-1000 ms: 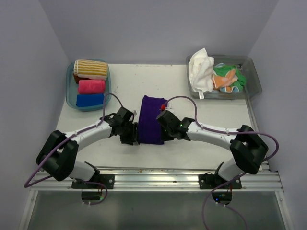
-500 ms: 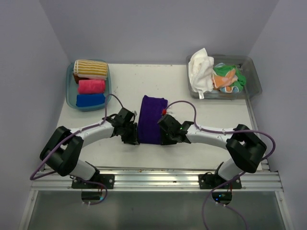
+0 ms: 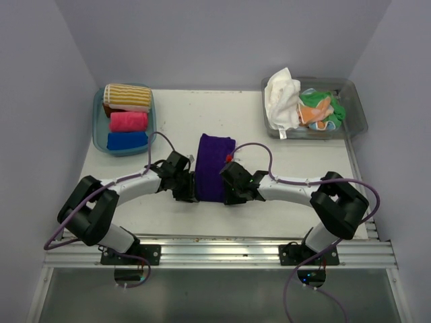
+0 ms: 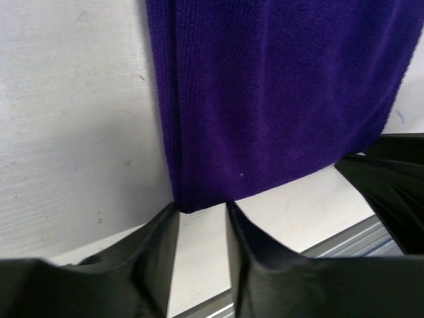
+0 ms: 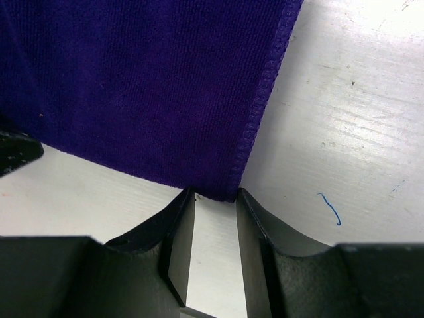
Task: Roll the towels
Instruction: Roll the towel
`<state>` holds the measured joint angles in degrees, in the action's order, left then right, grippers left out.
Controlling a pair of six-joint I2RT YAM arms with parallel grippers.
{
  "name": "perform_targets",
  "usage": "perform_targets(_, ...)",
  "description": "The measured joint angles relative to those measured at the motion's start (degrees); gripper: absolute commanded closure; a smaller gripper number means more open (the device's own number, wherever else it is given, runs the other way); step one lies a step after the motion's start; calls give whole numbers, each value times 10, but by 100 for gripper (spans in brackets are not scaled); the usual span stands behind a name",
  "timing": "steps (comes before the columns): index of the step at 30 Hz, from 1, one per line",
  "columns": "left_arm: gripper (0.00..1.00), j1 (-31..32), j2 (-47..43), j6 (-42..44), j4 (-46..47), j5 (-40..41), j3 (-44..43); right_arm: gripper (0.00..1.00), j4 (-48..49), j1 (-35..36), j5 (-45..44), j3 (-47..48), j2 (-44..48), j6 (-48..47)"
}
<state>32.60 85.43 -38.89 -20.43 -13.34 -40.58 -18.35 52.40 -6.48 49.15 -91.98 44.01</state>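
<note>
A purple towel [image 3: 214, 165] lies folded into a long strip in the middle of the table, its short end toward the arms. My left gripper [image 3: 189, 189] sits at its near left corner and my right gripper [image 3: 231, 190] at its near right corner. In the left wrist view the left gripper [image 4: 200, 222] is open, with the towel's corner [image 4: 199, 199] just at its fingertips and bare table between them. In the right wrist view the right gripper [image 5: 213, 202] is likewise open, its tips touching the hemmed corner [image 5: 222, 189]. Neither holds anything.
A blue tub [image 3: 101, 138] at the back left holds rolled striped [image 3: 128, 95], pink [image 3: 128, 121] and blue [image 3: 126, 140] towels. A clear tub [image 3: 355, 111] at the back right holds loose white [image 3: 281, 97], green and orange towels [image 3: 316, 111]. A metal rail [image 3: 215, 252] runs along the near edge.
The right gripper came off the towel's right edge, opened and moved back to the near right corner. The left gripper narrowed a little and edged toward the near left corner.
</note>
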Motion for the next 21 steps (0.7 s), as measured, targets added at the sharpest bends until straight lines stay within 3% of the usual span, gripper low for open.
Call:
perform_targets(4,50,0,-2,-7,7,-4,0,67,0,0,-1,0,0,0)
perform_targets(8,54,0,-4,-8,10,-2,0,68,0,0,-2,0,0,1)
perform_targets(14,71,0,0,-8,11,9,0,70,-1,0,-5,0,0,1)
perform_targets(15,78,0,0,-7,11,9,0,71,-1,0,-5,0,0,1)
perform_targets(18,98,0,3,-7,13,12,2,82,-1,0,-6,0,0,1)
perform_targets(21,100,0,3,-5,15,11,2,96,0,0,-6,0,0,2)
